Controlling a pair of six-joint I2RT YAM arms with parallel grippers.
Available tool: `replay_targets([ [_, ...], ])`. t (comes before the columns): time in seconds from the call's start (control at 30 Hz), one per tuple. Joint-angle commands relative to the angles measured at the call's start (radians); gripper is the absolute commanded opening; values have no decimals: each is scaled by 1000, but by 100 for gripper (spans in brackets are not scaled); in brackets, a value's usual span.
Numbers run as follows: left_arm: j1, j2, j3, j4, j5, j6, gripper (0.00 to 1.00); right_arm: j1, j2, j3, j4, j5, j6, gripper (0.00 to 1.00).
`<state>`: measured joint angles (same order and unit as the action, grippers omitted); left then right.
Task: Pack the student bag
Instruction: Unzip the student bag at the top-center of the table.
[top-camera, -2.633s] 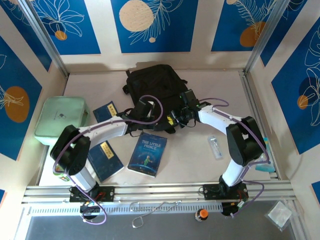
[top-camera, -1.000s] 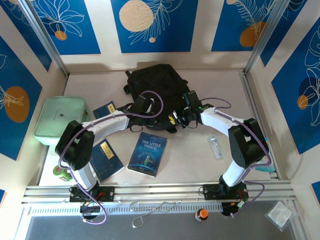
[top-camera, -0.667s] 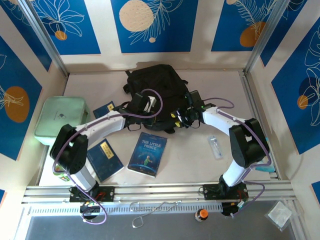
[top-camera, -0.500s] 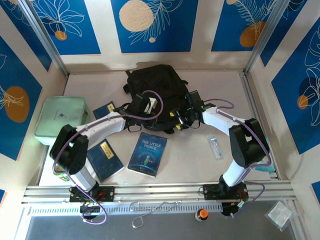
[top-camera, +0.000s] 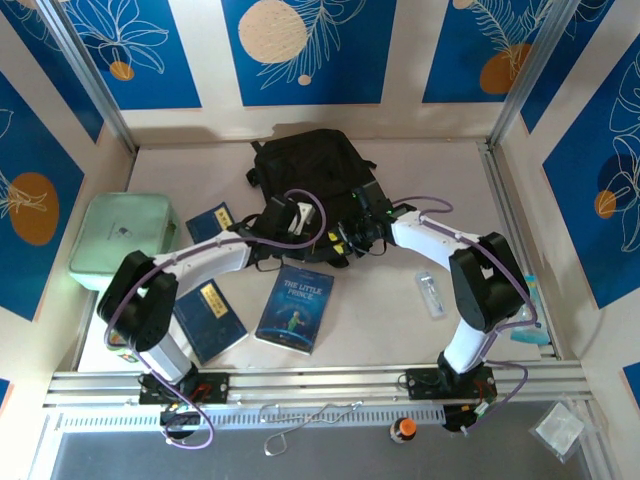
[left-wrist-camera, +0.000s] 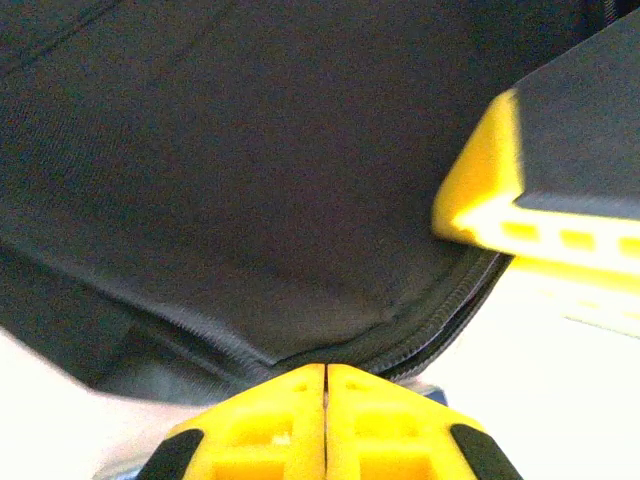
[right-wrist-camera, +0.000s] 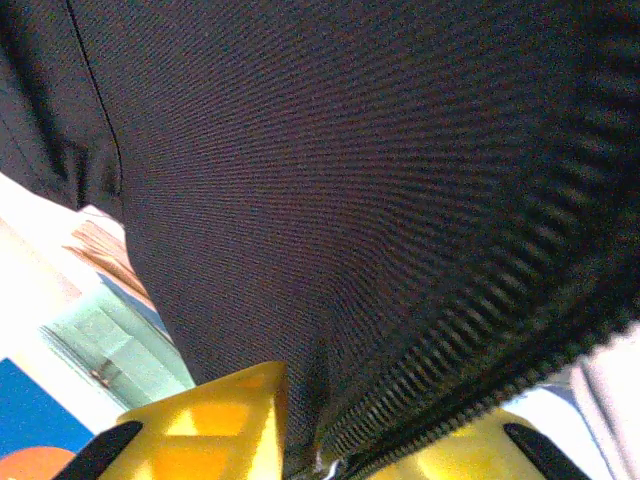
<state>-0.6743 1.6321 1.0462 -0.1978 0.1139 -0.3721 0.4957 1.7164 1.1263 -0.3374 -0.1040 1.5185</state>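
Blue leaf-printed panels wall in a pale table (top-camera: 560, 200). The student bag (top-camera: 305, 160) lies at its far middle, black and slumped, no differently placed than half a second ago. A mint-green case (top-camera: 122, 235) sits at the left, and the Little Prince book (top-camera: 295, 307) lies near the middle. Both arms reach the bag's near edge. The right gripper (top-camera: 345, 238) has shifted slightly left since then; its wrist view shows fabric and zip pinched between the yellow fingers (right-wrist-camera: 200, 420). The left gripper (top-camera: 283, 222) has drawn a little nearer, its jaws pressed together just below the zip (left-wrist-camera: 440, 320). They pinch no cloth. A small clear object (top-camera: 430, 295) on the right is hard to make out.
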Motion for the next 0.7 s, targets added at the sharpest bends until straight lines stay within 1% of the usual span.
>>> replay_targets([
  [0.0, -2, -66, -54, -21, -87, -21, 0, -9, -5, 26, -15, 37, -32, 13],
  [0.13, 19, -94, -113, -55, -201, -62, 0, -14, -25, 13, -13, 57, -53, 7],
  [0.23, 39, -82, -130, -73, -251, -90, 0, -14, -39, 0, -5, 66, -58, 5],
  [0.43, 68, -11, -107, -75, -277, -115, 0, -14, -71, -16, 19, 82, -91, 2],
  [0.67, 101, 47, -84, -61, -294, -117, 0, -21, -111, -31, 14, 107, -106, 1],
])
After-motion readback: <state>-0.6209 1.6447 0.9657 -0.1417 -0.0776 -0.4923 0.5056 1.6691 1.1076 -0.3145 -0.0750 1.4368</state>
